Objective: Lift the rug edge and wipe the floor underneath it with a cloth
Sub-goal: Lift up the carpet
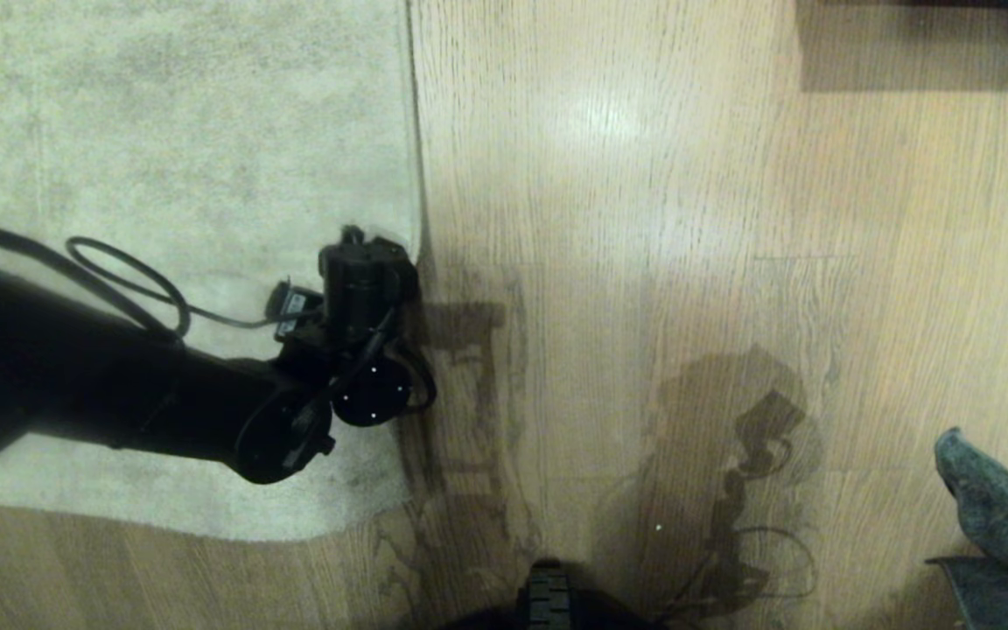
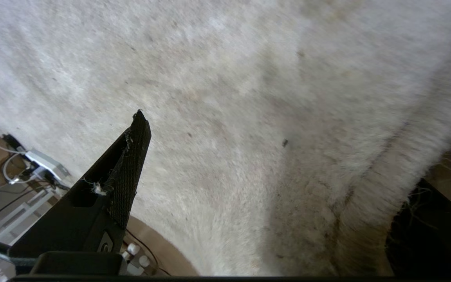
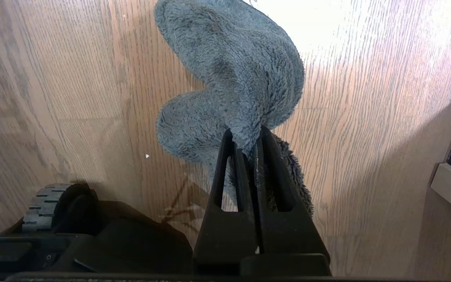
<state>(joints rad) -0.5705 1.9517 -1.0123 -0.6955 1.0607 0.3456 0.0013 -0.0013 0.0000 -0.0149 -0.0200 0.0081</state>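
The step in hand looks like the reach for the rug edge (image 1: 414,157), with nothing lifted yet. In the head view the rug (image 1: 180,175) lies flat on the floor (image 1: 644,262), its straight right-hand border running from the far side of the view toward the robot and ending in a near corner (image 1: 381,516) that curves off along the rug's near edge. That border is the long axis to work with: it points away from the robot, nearly square to the near edge.

The left gripper (image 1: 368,262) hangs right over this border, about midway along the visible stretch, with its jaws spread wide. The left wrist view shows one finger (image 2: 129,172) over the pale pile and the rug's edge falling away to the floor beyond; whether the finger touches the pile I cannot tell.

The right gripper (image 3: 245,145) is held low at the robot's right side, its jaws pressed together and pinching the cloth (image 3: 233,78), which bunches out beyond the tips above the bare floor, well apart from the rug. In the head view the cloth (image 1: 994,516) shows at the near right corner.

Next, I judge, the left jaws must straddle the thin border, one finger slipping under it, then pinch and raise it so the cloth can sweep beneath
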